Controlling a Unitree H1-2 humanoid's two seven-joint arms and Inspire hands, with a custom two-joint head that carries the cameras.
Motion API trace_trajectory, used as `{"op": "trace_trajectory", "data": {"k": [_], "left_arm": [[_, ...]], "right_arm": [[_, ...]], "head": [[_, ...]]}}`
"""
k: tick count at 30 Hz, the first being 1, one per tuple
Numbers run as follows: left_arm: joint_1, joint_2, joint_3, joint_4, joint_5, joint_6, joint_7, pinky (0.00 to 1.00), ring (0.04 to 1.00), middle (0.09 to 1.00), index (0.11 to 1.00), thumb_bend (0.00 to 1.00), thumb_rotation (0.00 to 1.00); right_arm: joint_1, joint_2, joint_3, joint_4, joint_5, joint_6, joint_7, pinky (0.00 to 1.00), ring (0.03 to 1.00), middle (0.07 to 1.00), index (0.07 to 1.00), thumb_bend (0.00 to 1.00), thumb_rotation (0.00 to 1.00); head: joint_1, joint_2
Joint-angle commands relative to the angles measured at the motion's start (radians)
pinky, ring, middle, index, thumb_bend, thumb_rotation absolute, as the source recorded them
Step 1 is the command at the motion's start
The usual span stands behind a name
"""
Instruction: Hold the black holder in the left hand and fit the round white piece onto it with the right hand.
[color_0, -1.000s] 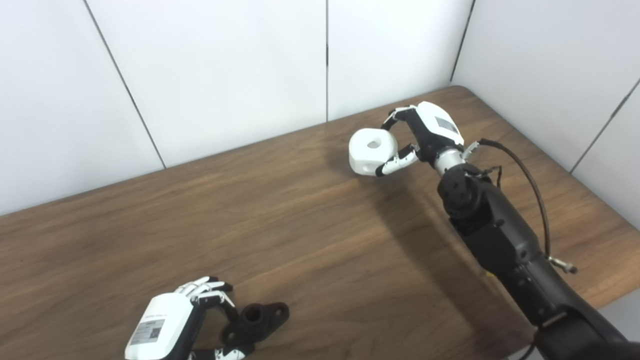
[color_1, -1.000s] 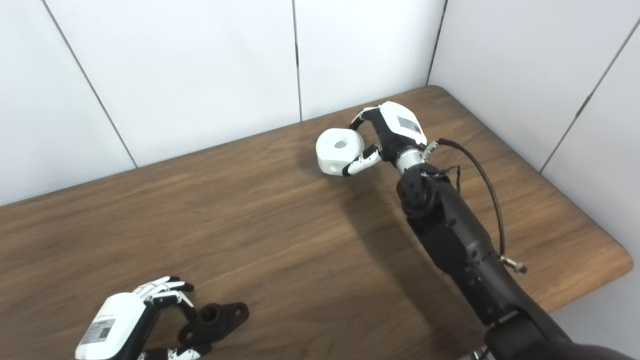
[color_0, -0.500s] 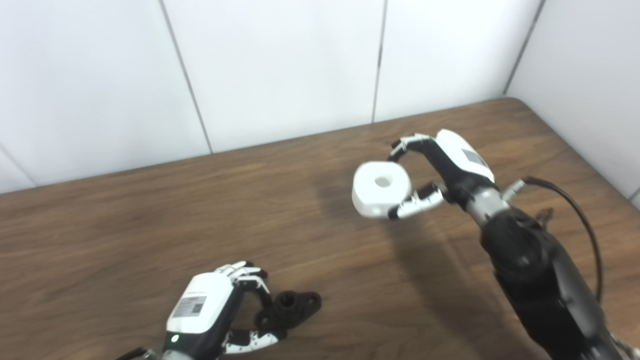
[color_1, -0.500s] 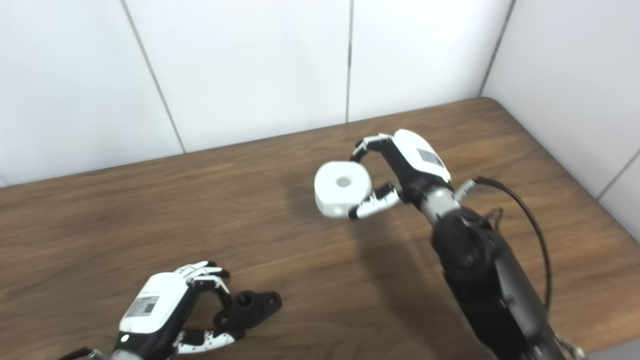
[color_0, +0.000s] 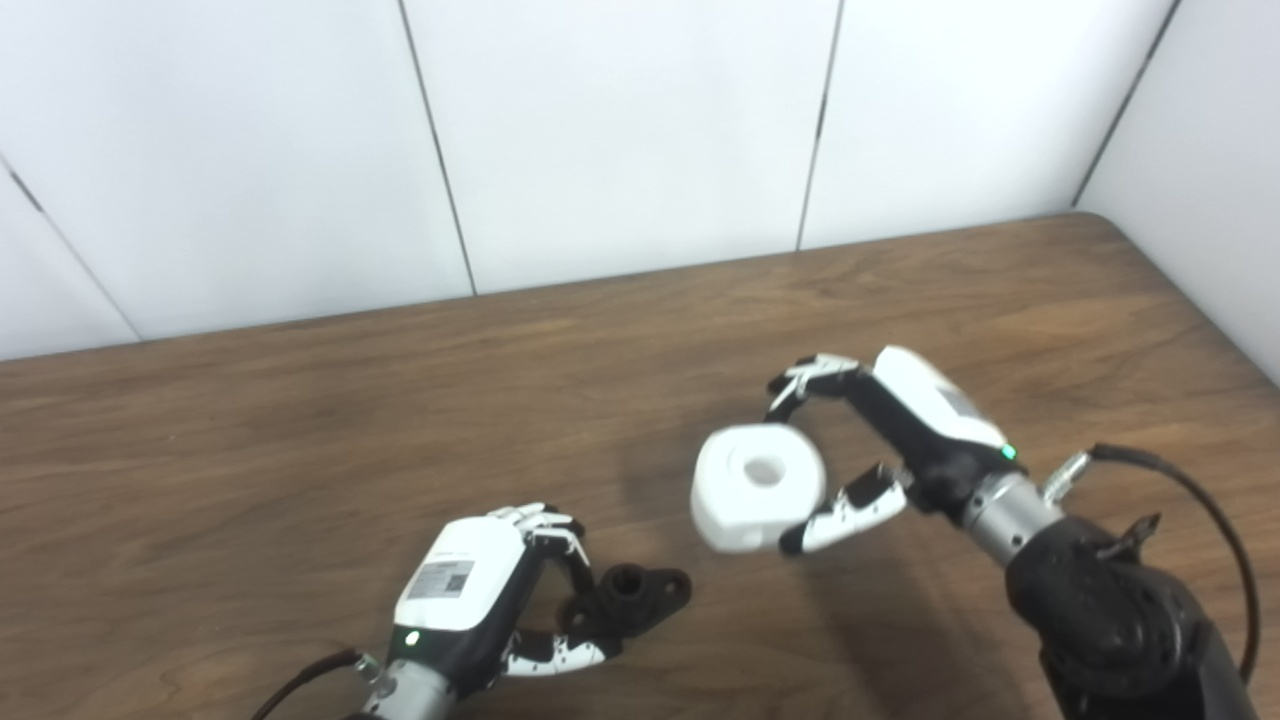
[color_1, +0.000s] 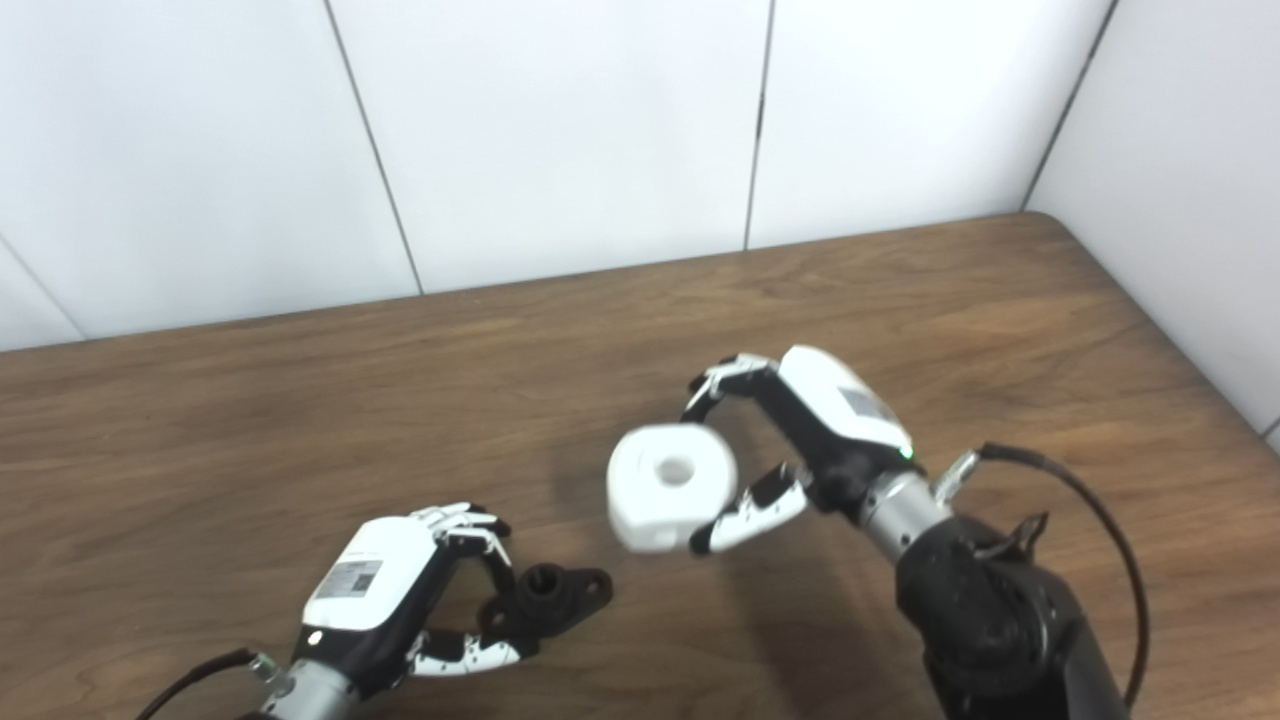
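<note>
Gripping the round white piece between curled fingers above and a thumb below, the right hand holds it in the air over the wooden table, its dark shadow falling on the boards beneath and to the left. The piece is a thick, rounded block with a hole through its middle, and the hole faces up toward the cameras. The right arm is black and enters from the lower right corner, with a black cable looping off the wrist.

Lower left, the left hand is closed on the black holder, with its fingers hooked over the near end from above and the thumb pressed in from below. The holder looks to lie low on the table or just touching it; the pictures do not settle which. It has a short raised socket with a round opening that faces up, and a flat ear with a small hole sticking out to the right, clear of the fingers.

The white piece sits up and to the right of the holder, near it but apart, with a strip of bare table between them. White wall panels stand behind the table's far edge and along its right side.
</note>
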Motion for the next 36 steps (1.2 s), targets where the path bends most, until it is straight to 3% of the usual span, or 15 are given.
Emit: {"op": "trace_trajectory", "data": {"k": [1,4,9,14,36], "left_arm": [[-0.001,-0.012,-0.032,0.018,0.023,0.008,-0.057,0.86,0.860,0.780,0.487,0.52,0.05],[-0.010,-0.021,-0.042,0.019,0.038,0.017,-0.059,0.85,0.856,0.778,0.487,0.52,0.05],[-0.018,-0.036,-0.054,0.019,0.056,0.030,-0.068,0.85,0.854,0.778,0.487,0.52,0.05],[-0.026,-0.047,-0.063,0.018,0.069,0.049,-0.086,0.85,0.856,0.780,0.487,0.52,0.05],[-0.029,-0.058,-0.071,0.009,0.081,0.058,-0.107,0.84,0.853,0.774,0.487,0.52,0.05]], "right_arm": [[-0.023,0.006,-0.011,-0.044,0.002,-0.003,0.008,0.84,0.899,0.795,0.482,0.52,0.14],[-0.017,0.034,-0.016,-0.058,0.008,-0.002,0.042,0.84,0.900,0.803,0.482,0.53,0.14],[-0.016,0.043,0.007,-0.070,0.015,-0.005,0.060,0.93,0.906,0.811,0.483,0.52,0.14],[-0.024,0.053,0.024,-0.069,0.023,-0.005,0.068,0.87,0.909,0.808,0.483,0.52,0.14],[-0.054,0.114,0.076,-0.028,-0.023,-0.011,0.043,0.83,0.901,0.798,0.482,0.52,0.14]], "head": [[0.010,0.008],[0.030,0.022],[0.053,0.039],[0.063,0.048],[0.070,0.061]]}}
